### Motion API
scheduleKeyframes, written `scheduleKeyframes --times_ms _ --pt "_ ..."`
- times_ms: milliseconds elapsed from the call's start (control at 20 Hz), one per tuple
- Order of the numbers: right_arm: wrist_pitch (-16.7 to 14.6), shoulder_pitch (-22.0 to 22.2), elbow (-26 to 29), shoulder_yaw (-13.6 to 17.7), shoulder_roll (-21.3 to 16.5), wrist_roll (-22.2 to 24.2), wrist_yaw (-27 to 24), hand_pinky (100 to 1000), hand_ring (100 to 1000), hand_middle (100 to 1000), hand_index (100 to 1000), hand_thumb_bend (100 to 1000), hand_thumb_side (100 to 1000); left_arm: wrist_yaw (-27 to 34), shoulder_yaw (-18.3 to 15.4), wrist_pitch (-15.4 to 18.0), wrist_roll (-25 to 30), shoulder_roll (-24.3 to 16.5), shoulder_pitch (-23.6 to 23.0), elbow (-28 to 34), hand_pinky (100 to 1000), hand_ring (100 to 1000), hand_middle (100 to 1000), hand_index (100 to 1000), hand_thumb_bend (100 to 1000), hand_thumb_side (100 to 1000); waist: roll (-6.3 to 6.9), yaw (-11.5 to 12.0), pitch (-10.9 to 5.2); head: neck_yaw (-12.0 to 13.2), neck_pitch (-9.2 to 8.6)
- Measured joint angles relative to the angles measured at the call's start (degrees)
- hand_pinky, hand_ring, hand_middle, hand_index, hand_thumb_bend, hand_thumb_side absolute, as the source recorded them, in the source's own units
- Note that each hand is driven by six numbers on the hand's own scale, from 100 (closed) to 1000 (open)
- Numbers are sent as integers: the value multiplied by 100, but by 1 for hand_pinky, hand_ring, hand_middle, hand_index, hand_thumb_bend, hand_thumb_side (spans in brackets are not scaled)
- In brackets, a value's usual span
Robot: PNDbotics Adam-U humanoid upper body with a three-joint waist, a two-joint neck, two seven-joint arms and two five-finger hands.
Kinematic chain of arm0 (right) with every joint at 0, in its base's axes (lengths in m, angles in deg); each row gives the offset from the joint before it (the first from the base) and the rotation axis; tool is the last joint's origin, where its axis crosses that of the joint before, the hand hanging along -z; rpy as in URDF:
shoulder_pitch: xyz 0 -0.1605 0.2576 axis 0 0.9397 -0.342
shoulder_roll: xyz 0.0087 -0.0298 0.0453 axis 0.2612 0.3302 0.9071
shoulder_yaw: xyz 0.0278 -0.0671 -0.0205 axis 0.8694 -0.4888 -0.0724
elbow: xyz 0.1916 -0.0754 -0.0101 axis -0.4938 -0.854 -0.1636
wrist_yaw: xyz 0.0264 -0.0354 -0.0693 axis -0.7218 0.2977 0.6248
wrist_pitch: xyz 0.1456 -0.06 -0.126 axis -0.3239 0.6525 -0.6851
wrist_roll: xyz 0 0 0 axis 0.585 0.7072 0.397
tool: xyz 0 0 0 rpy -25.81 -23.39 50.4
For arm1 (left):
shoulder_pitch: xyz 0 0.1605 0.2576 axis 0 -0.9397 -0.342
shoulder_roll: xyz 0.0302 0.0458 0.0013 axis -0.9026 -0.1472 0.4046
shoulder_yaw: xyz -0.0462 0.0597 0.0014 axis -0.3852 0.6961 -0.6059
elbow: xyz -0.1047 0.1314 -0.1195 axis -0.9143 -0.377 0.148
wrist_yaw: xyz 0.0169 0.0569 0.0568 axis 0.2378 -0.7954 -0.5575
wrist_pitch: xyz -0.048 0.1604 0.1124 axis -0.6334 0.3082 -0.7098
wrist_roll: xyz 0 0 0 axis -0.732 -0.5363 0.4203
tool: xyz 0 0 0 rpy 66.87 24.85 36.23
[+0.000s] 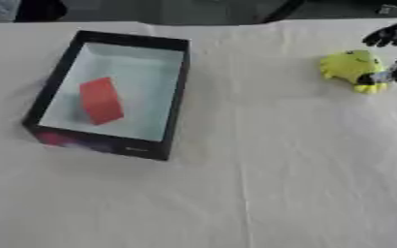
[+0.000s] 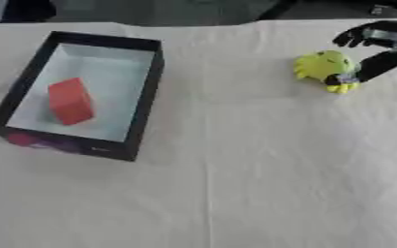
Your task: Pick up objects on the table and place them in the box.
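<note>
A yellow soft toy [image 2: 322, 67] lies on the cloth at the far right. My right hand [image 2: 380, 62] comes in from the right edge and sits spread around the toy's right side. Its thumb [image 2: 367, 68] lies against the toy's lower right. Its fingers [image 2: 361, 35] hang just above and behind the toy, apart from it. A black-walled box [image 1: 178, 92] with a pale floor stands at the left. A red block [image 1: 100, 100] lies tilted inside it. My left hand shows in neither view.
A pale cloth [image 1: 261, 184] covers the table, with a crease running down the middle. Dark shapes sit beyond the far edge [image 1: 32, 9]. Bare cloth separates the box from the toy.
</note>
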Motion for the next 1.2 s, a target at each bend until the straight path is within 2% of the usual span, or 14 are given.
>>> scheduleKeyframes --times_ms 200,350,700,1000,1100,1200 --pt "87 -21 -71 -12 48 -93 113 927 896 838 914 489 418 0 0 6 10 3 0 4 810 731 783 854 524 673 -3 30 18 -14 -3" --pt "129 -26 -117 -35 70 -128 204 915 882 809 894 461 353 0 1 -1 20 16 0 7 811 730 781 853 524 673 -6 46 30 -15 -23" --pt "231 -48 -138 -36 102 -194 336 893 875 740 842 397 100 0 1 -4 25 49 -1 28 812 729 781 850 522 673 -37 60 34 -15 -47" --pt "291 -55 -170 -68 140 -253 520 869 839 671 794 372 100 -2 2 -6 39 51 -4 37 812 728 776 844 518 672 -39 90 34 -16 -53" --pt "321 -55 -176 -68 144 -330 544 859 818 616 755 368 100 -2 2 -4 38 52 -6 37 812 726 776 844 518 673 -39 93 34 -17 -55" --pt "376 -55 -185 -68 154 -460 544 844 788 547 678 367 100 -2 2 -4 38 53 -9 38 812 726 775 843 516 673 -40 93 34 -18 -55"
